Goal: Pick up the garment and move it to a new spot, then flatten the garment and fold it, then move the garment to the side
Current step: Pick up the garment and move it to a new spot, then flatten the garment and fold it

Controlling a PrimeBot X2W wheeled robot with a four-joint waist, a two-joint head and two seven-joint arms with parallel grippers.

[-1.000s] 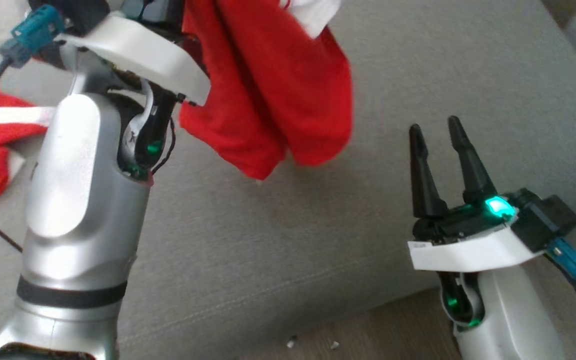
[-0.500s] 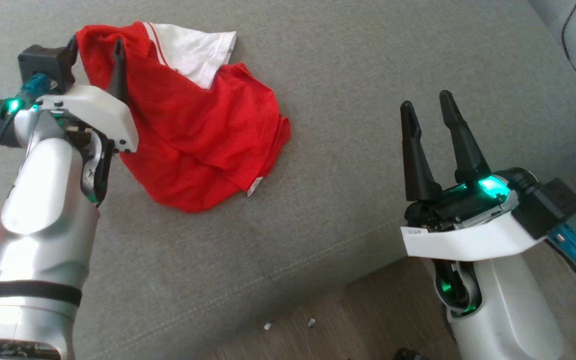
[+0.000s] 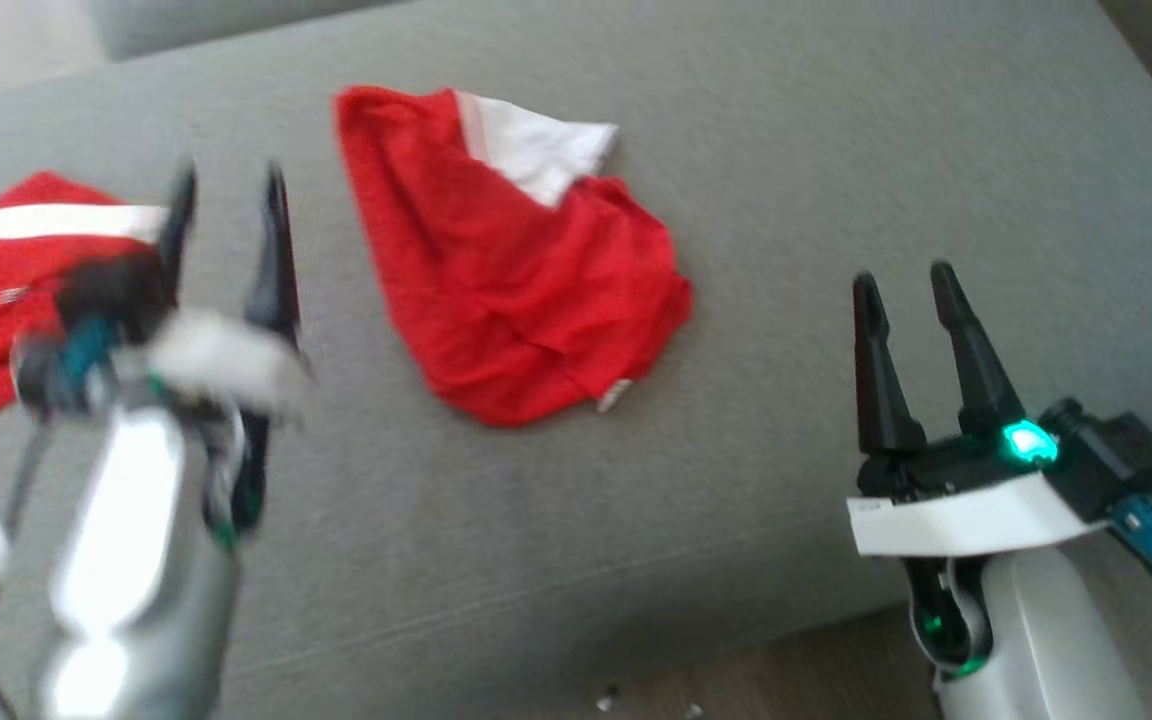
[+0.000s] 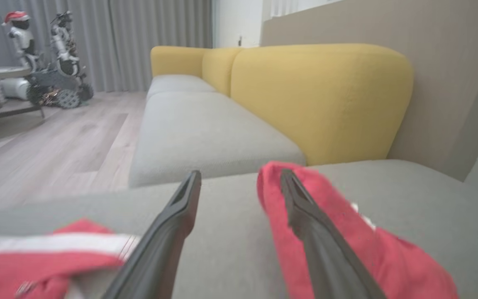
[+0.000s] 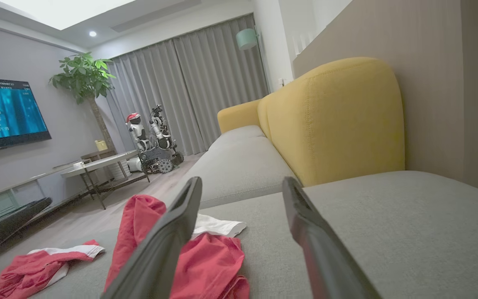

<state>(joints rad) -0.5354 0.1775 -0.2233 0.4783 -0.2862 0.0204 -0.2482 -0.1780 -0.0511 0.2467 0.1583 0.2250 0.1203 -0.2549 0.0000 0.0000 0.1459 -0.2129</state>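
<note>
Plainly, the crumpled red cloth garment (image 3: pixel 511 280) with a white panel lay on the grey fabric sofa cushion (image 3: pixel 836 150), its long axis slanting far-left to near-right, nearer the left gripper (image 3: pixel 229 180), which, like the right gripper (image 3: pixel 904 280), stood wide open and empty

Grey sofa seat (image 3: pixel 836 150), yellow backrest (image 5: pixel 338 120), grey curtains (image 5: pixel 189 91), pale wood floor (image 4: pixel 56 141)

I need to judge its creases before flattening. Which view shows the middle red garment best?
The head view: the garment lies whole and unblocked, creases plain. The right wrist view shows it low, side-on, partly behind the right end effector. The left wrist view shows a blurred part behind the left end effector.
</note>
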